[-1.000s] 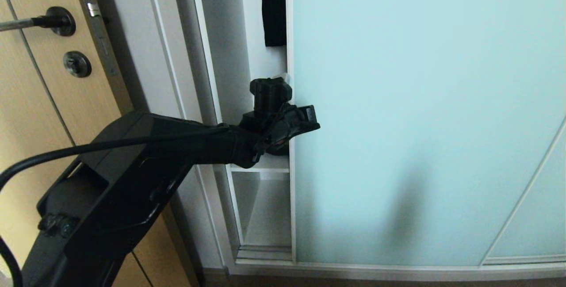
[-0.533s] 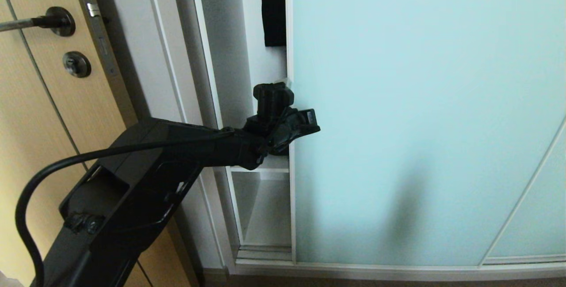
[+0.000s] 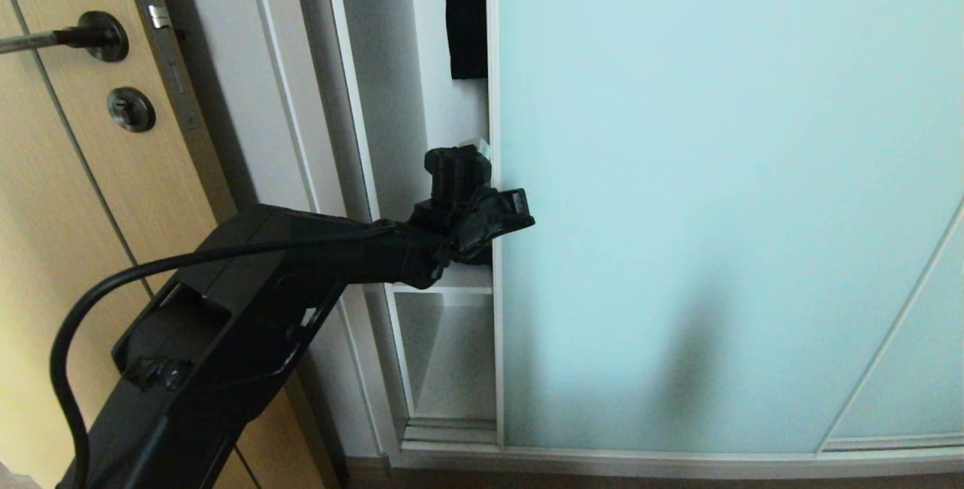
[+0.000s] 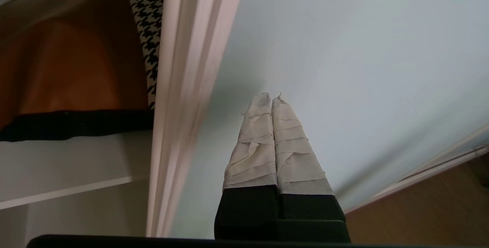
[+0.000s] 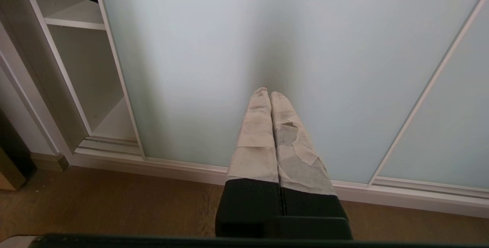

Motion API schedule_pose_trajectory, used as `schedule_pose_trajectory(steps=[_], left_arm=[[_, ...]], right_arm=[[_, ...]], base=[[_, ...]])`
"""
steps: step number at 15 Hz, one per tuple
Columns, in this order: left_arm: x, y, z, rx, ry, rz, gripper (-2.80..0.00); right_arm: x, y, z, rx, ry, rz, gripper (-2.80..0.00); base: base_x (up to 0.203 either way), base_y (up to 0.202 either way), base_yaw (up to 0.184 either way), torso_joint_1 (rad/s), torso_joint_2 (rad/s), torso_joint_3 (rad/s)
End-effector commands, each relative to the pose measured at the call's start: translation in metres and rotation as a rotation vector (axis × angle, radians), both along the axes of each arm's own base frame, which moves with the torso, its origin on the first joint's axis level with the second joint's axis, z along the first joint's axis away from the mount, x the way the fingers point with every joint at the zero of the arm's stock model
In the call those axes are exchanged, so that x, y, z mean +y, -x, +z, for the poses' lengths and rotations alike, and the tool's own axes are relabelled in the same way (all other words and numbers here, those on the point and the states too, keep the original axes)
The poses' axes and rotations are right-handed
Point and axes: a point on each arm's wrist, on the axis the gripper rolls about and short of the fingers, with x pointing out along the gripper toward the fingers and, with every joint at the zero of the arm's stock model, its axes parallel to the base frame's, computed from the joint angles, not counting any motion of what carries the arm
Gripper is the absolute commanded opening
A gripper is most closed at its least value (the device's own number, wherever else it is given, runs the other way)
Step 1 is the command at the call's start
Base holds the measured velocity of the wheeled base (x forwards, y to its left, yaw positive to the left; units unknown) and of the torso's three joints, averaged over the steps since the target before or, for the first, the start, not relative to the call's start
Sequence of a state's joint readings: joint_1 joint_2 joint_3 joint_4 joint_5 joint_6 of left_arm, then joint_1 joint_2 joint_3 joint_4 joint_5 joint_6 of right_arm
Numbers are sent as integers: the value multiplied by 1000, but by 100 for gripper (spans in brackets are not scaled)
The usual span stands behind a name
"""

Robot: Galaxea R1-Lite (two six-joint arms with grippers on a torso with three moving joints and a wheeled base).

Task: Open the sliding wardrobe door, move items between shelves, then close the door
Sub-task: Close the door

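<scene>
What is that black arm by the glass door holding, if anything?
Nothing. The left gripper has its taped fingers pressed together, empty, in front of the sliding wardrobe door near its frame edge. The right gripper is shut and empty too.

Beside the wardrobe

A light wood door (image 3: pixel 53 195) with a black handle (image 3: pixel 94 35) stands well to the left of the left pincer (image 3: pixel 482 148); a black garment (image 3: pixel 465 10) hangs above it, wood floor (image 5: pixel 114 202) below.

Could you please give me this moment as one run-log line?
left claw: shut, at sliding wardrobe door edge | door: narrow gap open | cushion: on shelf | right claw: shut, idle
</scene>
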State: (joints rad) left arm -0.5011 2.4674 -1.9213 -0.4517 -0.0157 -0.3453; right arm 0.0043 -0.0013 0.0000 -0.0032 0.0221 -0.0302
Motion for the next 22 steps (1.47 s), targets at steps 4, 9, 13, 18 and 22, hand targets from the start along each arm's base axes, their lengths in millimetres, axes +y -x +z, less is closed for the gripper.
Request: schedule_pose_trajectory(steps=[4,9,13,18,22], left_arm=[[13,-11,-9,9,-5,32,-280],[16,-11,-5,-1,4,28,-280],[14,-12,-10,9,-3,31,-280],[48,-22,2,-8,6,105,-280],[69,-14,14,3,0,138,-280]], right_arm=[[0,0,0,-2,0,1,-280],[0,0,0,-1,0,1,-280],[0,0,0,-2,0,1,-280],[0,0,0,-2,0,1,-280],[0,0,0,-2,0,1,-280]], base=[[0,0,0,0,0,0],[0,0,0,0,0,0],[0,0,0,0,0,0],[0,0,0,0,0,0],[0,0,0,0,0,0]])
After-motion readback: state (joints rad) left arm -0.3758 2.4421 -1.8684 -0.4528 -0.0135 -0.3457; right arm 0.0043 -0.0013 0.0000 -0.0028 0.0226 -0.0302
